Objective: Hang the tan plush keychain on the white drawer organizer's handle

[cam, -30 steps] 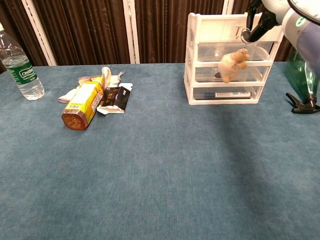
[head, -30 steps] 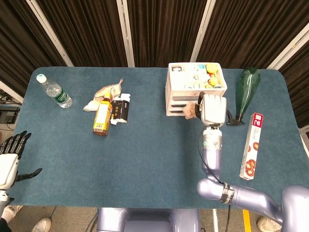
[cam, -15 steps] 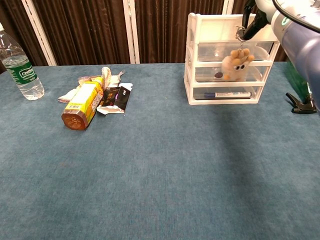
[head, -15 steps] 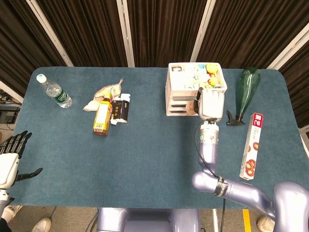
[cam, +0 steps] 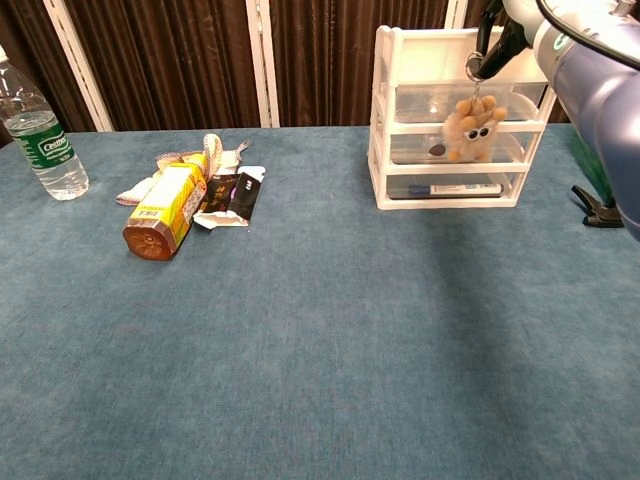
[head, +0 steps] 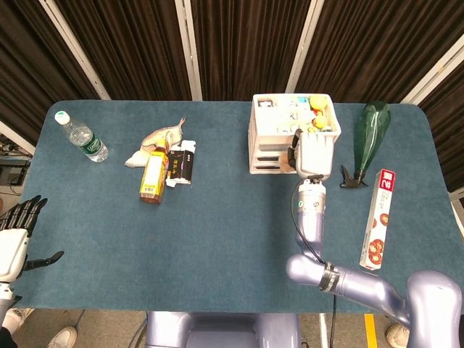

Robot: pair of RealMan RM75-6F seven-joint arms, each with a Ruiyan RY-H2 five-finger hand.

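Nearing the end of the task, by the look of it. Holding the small tan plush keychain with googly eyes [cam: 473, 127] by its metal ring, pinched in the dark fingertips of the right robot hand [cam: 492, 48], right at the top front of the white plastic three-drawer organizer [cam: 392, 150]. Dangling in front of the upper and middle clear drawers, the plush body facing the chest camera. Impossible to tell whether the ring is already hooked over the small top drawer handle or only hovering just beside it. Remaining, as a judgement: seating the ring on the handle if not yet caught, then letting go and backing the arm away without dragging the toy off.

Seen from the head camera, covering the organizer's front edge with the pale back of the right robot hand [head: 315, 154] and hiding the keychain partly. Idling at the near left edge, well apart from everything, the black-fingered left robot hand [head: 20, 235], fingers spread and holding nothing.

Lying on the teal carpeted surface [head: 217, 232]: a clear water bottle with green label [head: 81, 138], an amber bottle with yellow label [head: 152, 176] on its side, a dark green spray bottle [head: 370, 141] and a long white and red box [head: 379, 217]. Hanging behind, dark brown curtains with white frames [head: 246, 43].
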